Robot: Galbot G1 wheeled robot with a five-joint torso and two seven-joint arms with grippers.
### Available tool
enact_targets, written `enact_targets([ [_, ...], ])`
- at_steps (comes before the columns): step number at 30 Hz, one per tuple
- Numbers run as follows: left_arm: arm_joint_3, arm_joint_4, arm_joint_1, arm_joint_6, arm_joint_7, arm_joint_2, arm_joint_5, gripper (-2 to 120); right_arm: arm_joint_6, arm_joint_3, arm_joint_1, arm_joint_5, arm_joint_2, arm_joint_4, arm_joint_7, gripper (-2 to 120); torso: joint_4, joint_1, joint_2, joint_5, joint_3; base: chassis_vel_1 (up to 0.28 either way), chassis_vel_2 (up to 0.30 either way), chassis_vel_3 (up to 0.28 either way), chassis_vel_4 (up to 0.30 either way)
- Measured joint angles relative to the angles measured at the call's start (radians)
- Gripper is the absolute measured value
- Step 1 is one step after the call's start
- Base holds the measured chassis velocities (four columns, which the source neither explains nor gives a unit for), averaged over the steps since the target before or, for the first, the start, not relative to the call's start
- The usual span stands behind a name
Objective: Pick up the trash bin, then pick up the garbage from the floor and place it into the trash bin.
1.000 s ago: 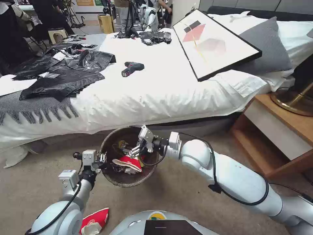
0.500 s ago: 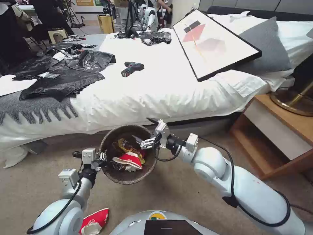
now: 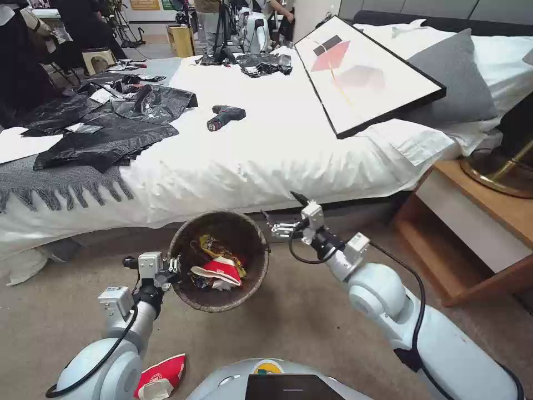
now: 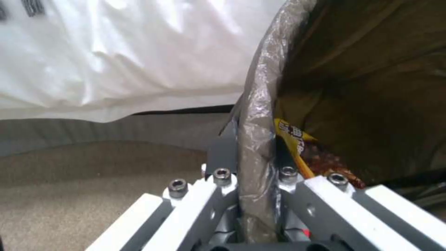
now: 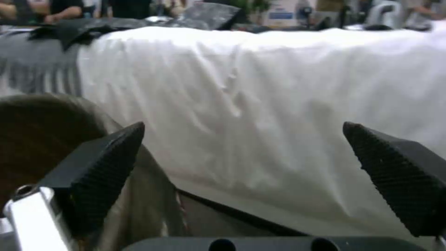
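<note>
The left gripper [image 3: 176, 270] pinches the bag-lined rim of the trash bin [image 3: 252, 278], holding it above the carpet beside the bed [image 3: 266, 150]. Cups and wrappers [image 3: 217, 266] lie inside. The right gripper [image 3: 283, 214] hangs spread and empty just beside the rim.

Red-and-white paper cup [image 3: 162, 375] on the carpet: partly hidden behind the left arm. Trash bin [image 3: 195, 297]: base unseen; lower litter buried, unidentifiable. Gold lamp base [image 3: 502, 169]: cut by frame edge.
</note>
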State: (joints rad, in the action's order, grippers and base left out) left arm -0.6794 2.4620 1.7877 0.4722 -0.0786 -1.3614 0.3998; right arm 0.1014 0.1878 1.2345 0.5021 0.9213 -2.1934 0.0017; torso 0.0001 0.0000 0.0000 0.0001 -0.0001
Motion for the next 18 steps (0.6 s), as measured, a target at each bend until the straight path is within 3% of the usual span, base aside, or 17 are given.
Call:
enact_targets([
  [2, 0.000, 0.001, 0.000, -0.003, 0.000, 0.001, 0.000, 0, -0.045, 0.069, 0.108, -0.063, 0.048, -0.002, -0.002, 100, -0.0004, 0.000, 0.000, 0.0000, 0.000, 0.000, 0.000, 0.000, 0.000],
  [11, 0.001, 0.002, 0.000, -0.009, -0.001, -0.001, 0.000, 0, -0.204, 0.226, 0.335, -0.232, 0.196, 0.014, -0.010, 100, 0.0000, 0.000, 0.000, -0.0001, 0.000, 0.000, 0.000, 0.000, 0.000],
  [18, 0.002, 0.004, 0.000, -0.009, -0.001, -0.005, 0.000, 0, -0.281, 0.269, 0.435, -0.303, 0.273, 0.028, 0.003, 100, 0.0000, 0.000, 0.000, -0.0002, 0.000, 0.000, 0.000, 0.000, 0.000],
])
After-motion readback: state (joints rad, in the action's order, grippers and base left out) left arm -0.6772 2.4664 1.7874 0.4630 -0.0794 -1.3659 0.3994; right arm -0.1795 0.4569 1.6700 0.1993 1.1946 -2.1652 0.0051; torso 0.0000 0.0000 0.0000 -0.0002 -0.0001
